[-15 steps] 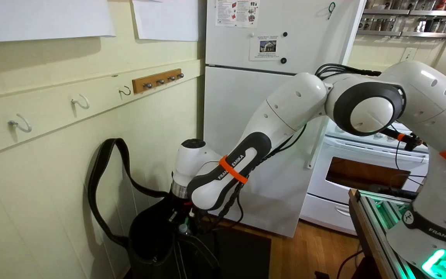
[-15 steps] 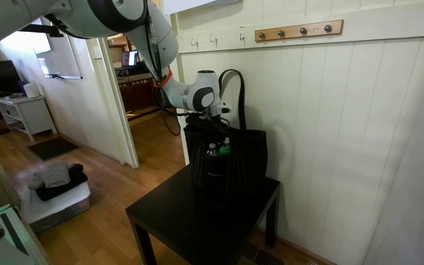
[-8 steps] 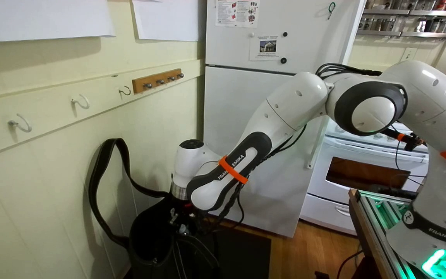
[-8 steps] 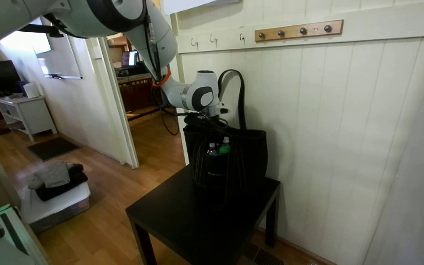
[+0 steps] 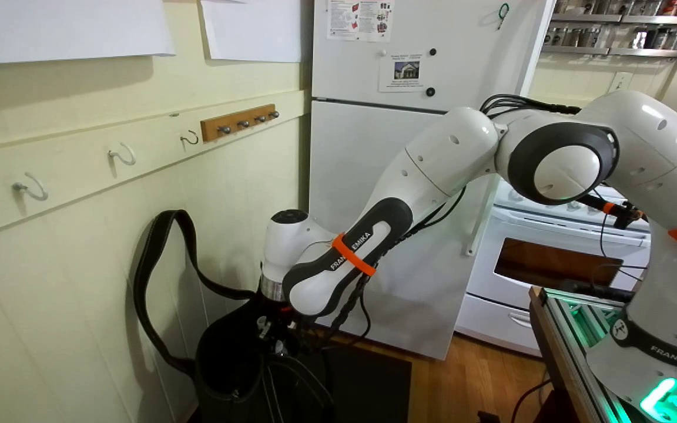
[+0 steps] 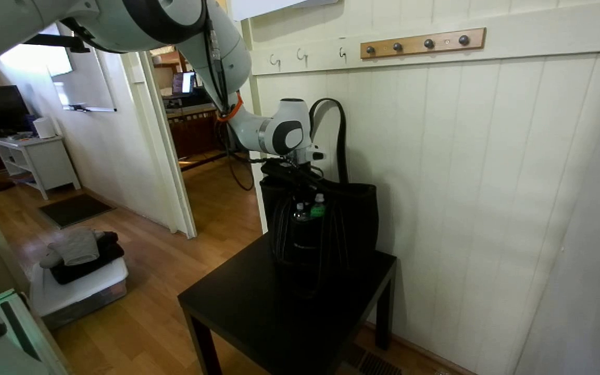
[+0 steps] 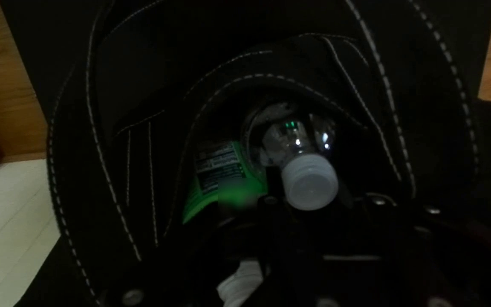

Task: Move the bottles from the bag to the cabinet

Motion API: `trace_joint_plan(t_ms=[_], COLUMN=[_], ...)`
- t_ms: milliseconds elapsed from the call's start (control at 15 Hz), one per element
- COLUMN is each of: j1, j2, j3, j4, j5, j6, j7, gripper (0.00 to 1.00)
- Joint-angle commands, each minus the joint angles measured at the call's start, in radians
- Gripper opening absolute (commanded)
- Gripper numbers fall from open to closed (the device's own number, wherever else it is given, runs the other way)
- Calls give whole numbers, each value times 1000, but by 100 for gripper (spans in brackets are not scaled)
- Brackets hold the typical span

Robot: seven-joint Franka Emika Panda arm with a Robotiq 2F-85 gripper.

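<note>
Bottles (image 6: pixel 317 209): two in my sight, below the pincer, in what looks like an outer pocket of the bag.
Pincer (image 7: pixel 313 213): partly open, tips at the white cap (image 7: pixel 310 187) of the clear bottle (image 7: pixel 286 136); too dark for me to tell whether the cap is pinched.
Step in hand: in my judgement, taking hold of a bottle. I should prove the hold with a slight raise, then draw straight up, slowly; a cap-only hold may let the bottle swing.
Green bottle (image 7: pixel 220 170): beside the pincer tips, close against the clear one; could be dragged along.
Strap (image 6: pixel 342 156): loops up beside the pincer; a snag risk.
Bag (image 6: pixel 354 229): soft, black, below the pincer, standing on the dark table (image 6: pixel 258 312).
Main compartment (image 5: pixel 221 376): gapes beside the pincer; contents not discernible.
</note>
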Motion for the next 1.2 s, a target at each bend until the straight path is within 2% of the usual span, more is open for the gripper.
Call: trace_joint_plan(t_ms=[0, 133, 267, 333, 600, 667, 1133], j1=[13, 14, 13, 12, 10, 11, -1], j2=[-14, -20, -21, -21, -22, -23, -86], j3=[-11, -9, -7, -6, -6, -8, 2], j4=[0, -5, -4, -4, -1, -1, -55], j5=[-24, -24, -23, -22, -22, -23, -21], j6=[-46, -49, -52, -55, -82, -87, -70], j7=[36, 35, 34, 34, 34, 36, 11], gripper=[65, 79, 42, 41, 10, 7, 8])
